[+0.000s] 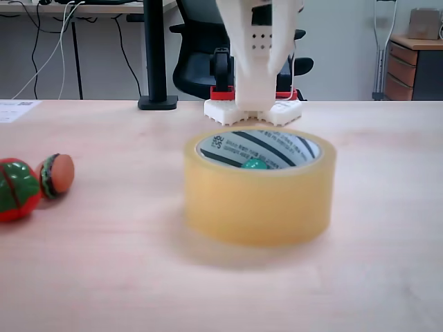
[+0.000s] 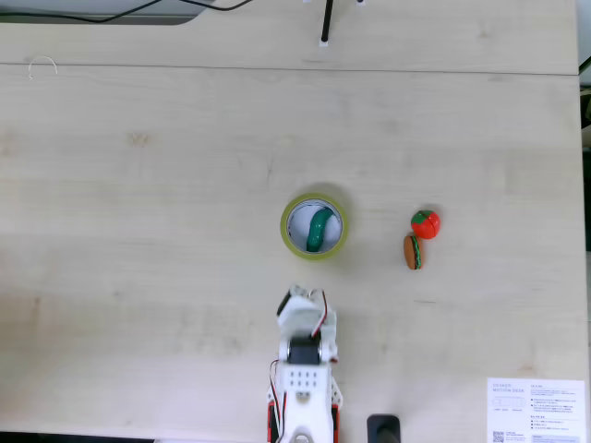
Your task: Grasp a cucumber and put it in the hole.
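- Looking over my feeds from largest to smallest, I start with the wooden table (image 2: 138,185), which carries everything, with the arm's base near its bottom edge in the top-down fixed view.
- I see the white arm (image 2: 305,369) folded back near its base, well apart from the tape roll; in the low fixed view its white body rises behind the roll.
- I find the gripper (image 2: 297,303) at the arm's front end, pointing toward the roll but not over it. I cannot tell whether its fingers are apart or together; nothing appears to be held.
- I read the yellowish packing-tape roll (image 2: 288,242) as lying flat, its hole (image 2: 301,220) facing up.
- I see the cucumber (image 2: 319,229) lying inside that hole, curved along the inner core; in the low fixed view only a teal tip (image 1: 254,164) peeks above the near rim.
- I note the red-and-green toy (image 2: 425,223) and the small burger toy (image 2: 412,251) touching each other, off to the side of the roll.
- I judge the placement done; at most, parking the arm is left.
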Motion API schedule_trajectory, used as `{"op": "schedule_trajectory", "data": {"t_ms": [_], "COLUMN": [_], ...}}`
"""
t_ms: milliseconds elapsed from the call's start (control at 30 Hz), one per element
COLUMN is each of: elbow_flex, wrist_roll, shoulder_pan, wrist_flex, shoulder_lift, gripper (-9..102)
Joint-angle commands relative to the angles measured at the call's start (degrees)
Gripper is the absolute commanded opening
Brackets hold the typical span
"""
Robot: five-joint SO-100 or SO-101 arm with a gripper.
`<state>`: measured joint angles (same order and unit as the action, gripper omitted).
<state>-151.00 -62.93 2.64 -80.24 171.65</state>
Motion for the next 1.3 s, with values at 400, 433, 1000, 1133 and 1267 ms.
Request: {"op": "schedule_trajectory", "data": {"t_ms": [400,433,1000,1133,1267], "elbow_flex": [-14.94,-15.56,-25.58,-25.66,-25.66], "wrist_roll": [-0.44,-0.44,-0.79,-0.88,-0.88], "shoulder_pan": [0.18,0.18,0.09,0.00,0.00], "wrist_flex": [-6.77,-6.59,0.70,0.70,0.79], "shoulder_lift": [21.71,21.71,21.71,21.71,21.71], "gripper": [0,0,0,0,0]}}
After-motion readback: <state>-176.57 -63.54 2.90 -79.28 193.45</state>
